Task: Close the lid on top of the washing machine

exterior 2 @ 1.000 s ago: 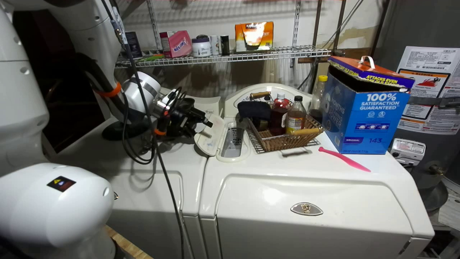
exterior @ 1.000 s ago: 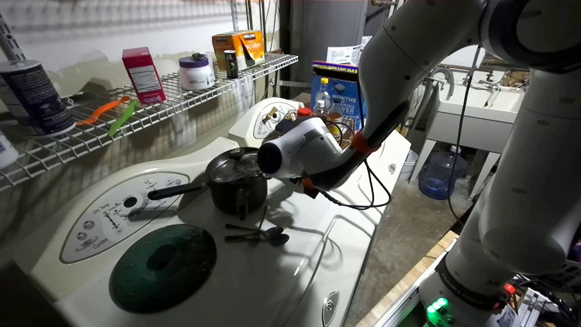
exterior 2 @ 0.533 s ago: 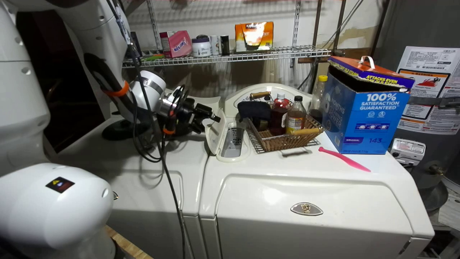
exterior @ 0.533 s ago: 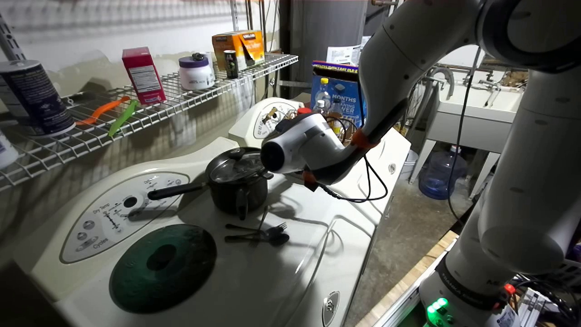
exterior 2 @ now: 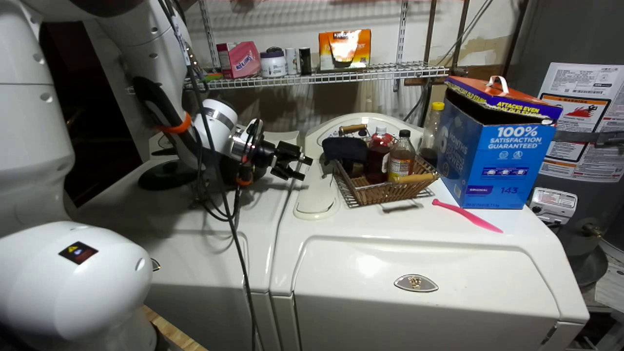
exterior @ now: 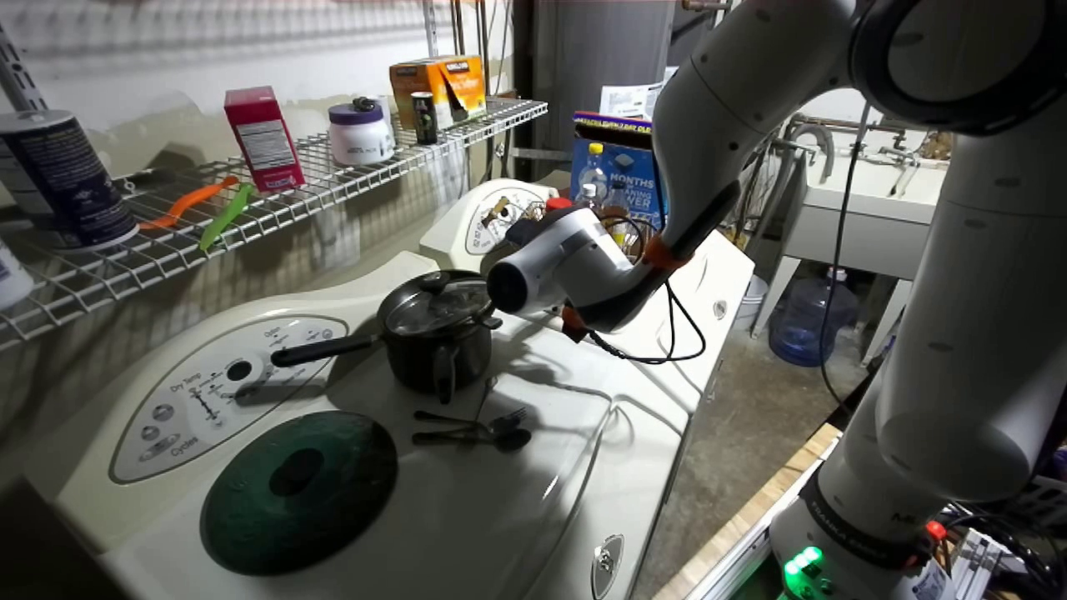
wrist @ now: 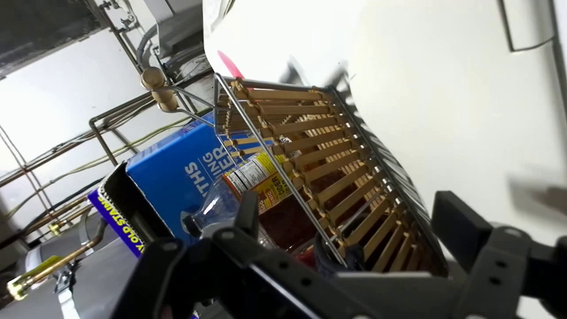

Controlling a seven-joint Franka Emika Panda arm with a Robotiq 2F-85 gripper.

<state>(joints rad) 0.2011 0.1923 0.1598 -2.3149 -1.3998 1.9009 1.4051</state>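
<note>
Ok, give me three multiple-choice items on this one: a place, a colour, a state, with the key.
1. Where does the slim pink plastic stick lie?
A) On the white wire shelf
B) In the brown slatted basket
C) On the large white washing machine

2. Main colour of the big open cardboard box?
A) Blue
B) Green
C) Black

3. How does the machine's small oblong white plastic lid sit?
A) Standing upright
B) Lying down
C) Missing

1: C, it rests on the machine's top.
2: A, its sides show blue in all three views.
3: B, it lies along the machine's top; whether latched cannot be told.
</note>
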